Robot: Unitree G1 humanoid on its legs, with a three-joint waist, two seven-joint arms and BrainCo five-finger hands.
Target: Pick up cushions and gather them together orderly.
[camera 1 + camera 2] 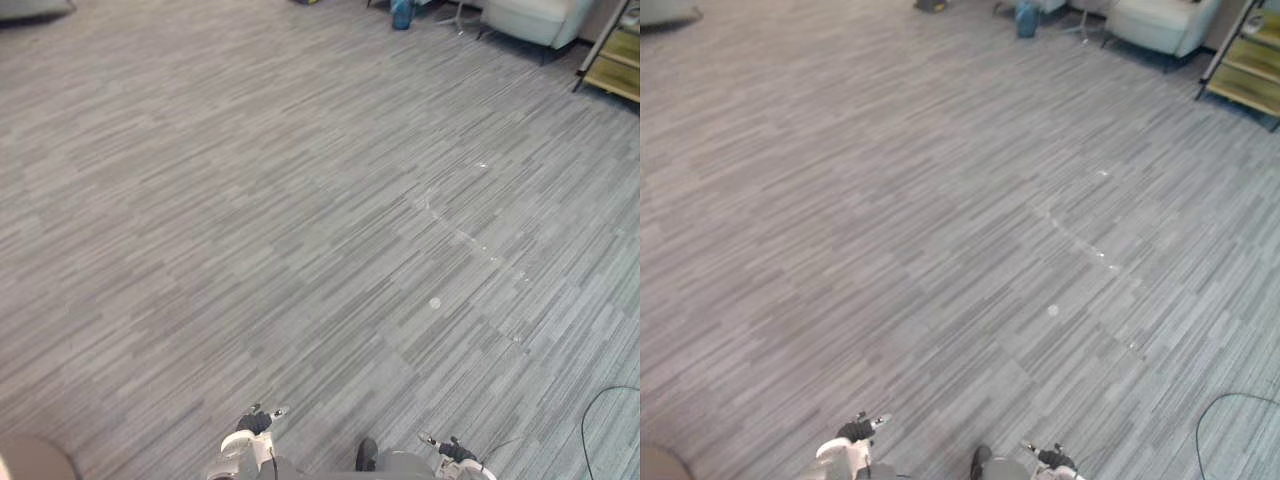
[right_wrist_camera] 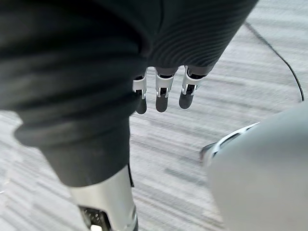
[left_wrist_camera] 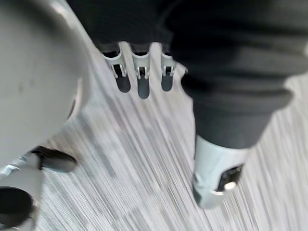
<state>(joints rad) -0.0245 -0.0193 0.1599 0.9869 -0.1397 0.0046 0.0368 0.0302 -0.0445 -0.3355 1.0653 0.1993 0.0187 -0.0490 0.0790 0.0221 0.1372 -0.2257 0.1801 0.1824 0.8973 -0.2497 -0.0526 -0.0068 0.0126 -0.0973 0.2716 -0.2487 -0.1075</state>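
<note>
Left hand (image 3: 142, 79) was seen hanging over grey carpet (image 1: 300, 200), fingers straight, nothing held. Right hand (image 2: 161, 92) was seen likewise, fingers straight and empty. Pale flat shape (image 1: 30, 8) was noted at far left edge of floor, cut off by frame; cushion or not could not be told. White armchair (image 1: 535, 18), blue object (image 1: 402, 13) and yellow shelf (image 1: 620, 55) were seen at far right.

No writing, label or number can be read (carpet (image 1: 300, 200) included).
</note>
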